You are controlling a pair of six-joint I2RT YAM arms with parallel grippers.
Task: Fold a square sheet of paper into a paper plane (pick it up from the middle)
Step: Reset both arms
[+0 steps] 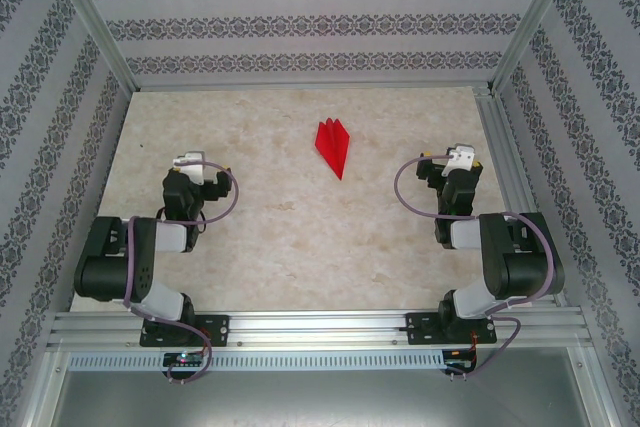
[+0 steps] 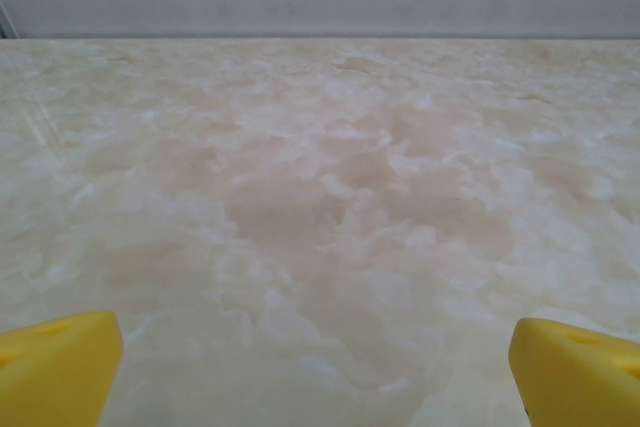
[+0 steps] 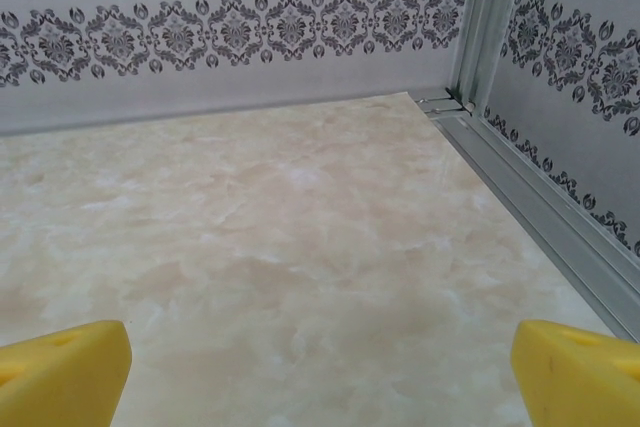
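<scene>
The square sheet of paper is folded into a bright red paper plane [image 1: 334, 145]. This narrow dart with lengthwise ridges lies on the marble-patterned table [image 1: 280, 237], a little right of centre toward the back, its tip pointing toward the near edge. My left gripper [image 1: 193, 165] [image 2: 318, 372] rests folded back at the left, well apart from the plane. It is open, with bare table between its yellow fingertips [image 2: 60, 362]. My right gripper [image 1: 456, 161] [image 3: 320, 372] rests at the right, also open and holding nothing, its yellow fingertips [image 3: 575, 367] wide apart.
Patterned walls [image 1: 300, 22] enclose the table at the back and on both sides. A metal rail [image 3: 540, 197] runs along the right edge, with a post [image 3: 485, 17] in the back right corner. An aluminium frame [image 1: 320, 332] carries both arm bases at the near edge.
</scene>
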